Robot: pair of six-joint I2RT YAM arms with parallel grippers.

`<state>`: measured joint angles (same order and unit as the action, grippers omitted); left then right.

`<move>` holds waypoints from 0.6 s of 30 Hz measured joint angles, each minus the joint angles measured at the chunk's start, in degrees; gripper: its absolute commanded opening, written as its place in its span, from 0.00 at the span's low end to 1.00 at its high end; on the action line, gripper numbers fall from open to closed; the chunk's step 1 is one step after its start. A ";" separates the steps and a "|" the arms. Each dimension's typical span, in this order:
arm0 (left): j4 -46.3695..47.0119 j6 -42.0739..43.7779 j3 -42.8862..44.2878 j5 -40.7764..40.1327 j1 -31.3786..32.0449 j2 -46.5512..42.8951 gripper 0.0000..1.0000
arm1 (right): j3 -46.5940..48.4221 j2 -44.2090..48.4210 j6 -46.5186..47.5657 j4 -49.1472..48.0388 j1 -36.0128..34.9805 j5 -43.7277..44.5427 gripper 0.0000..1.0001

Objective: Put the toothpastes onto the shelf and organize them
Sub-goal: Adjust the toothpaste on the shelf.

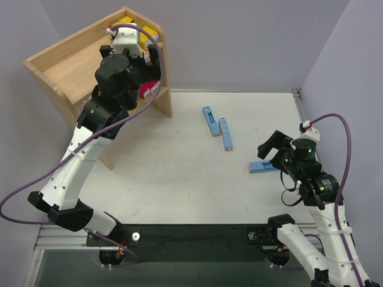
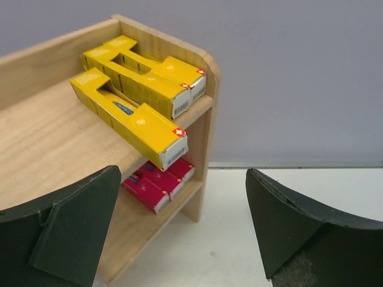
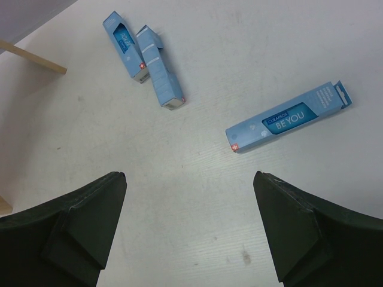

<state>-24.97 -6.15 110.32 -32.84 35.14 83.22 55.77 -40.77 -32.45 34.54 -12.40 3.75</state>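
The wooden shelf (image 1: 66, 69) stands at the far left. Three yellow toothpaste cartons (image 2: 134, 119) lie on its top tier (image 2: 48, 137); the nearest one overhangs the front edge. Magenta-red cartons (image 2: 157, 182) lie on the lower tier, also in the top view (image 1: 149, 88). Three light blue cartons lie on the table: two together (image 1: 209, 121) (image 1: 225, 133) and one (image 1: 262, 167) by my right gripper (image 1: 272, 150). The right wrist view shows them too (image 3: 287, 118). My left gripper (image 1: 149, 55) (image 2: 182, 173) is open and empty at the shelf's right end. My right gripper (image 3: 189, 174) is open and empty above the table. Silver-grey cartons are mostly out of view.
Grey walls close the back and both sides. A black strip runs along the near table edge (image 1: 191, 236) between the arm bases. The left arm reaches over the shelf's front and hides part of both tiers.
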 measured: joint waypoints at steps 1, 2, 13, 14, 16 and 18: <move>-0.15 2.62 1.49 -0.15 -0.04 0.63 0.97 | 0.00 0.02 0.02 -0.02 0.00 -0.02 0.93; -0.70 4.59 3.04 -0.13 -0.09 1.33 0.97 | -0.02 0.02 0.02 0.00 0.02 -0.07 0.93; -9.14 9.62 10.75 8.39 -8.33 6.14 0.97 | -0.09 0.90 1.16 0.00 0.07 -0.09 0.93; -9.60 9.27 10.75 9.40 -8.85 6.25 0.97 | -0.09 0.90 1.25 0.00 0.07 -0.09 0.93; -10.14 8.59 10.80 11.32 -9.22 6.54 0.97 | -0.09 0.90 1.31 0.00 0.07 -0.09 0.93; -10.49 8.15 11.04 13.07 -9.27 7.06 0.97 | -0.09 0.92 1.31 0.00 0.07 -0.09 0.93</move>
<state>-35.46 2.00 121.36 -19.77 25.87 90.28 55.68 -39.86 -31.14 34.54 -12.34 3.66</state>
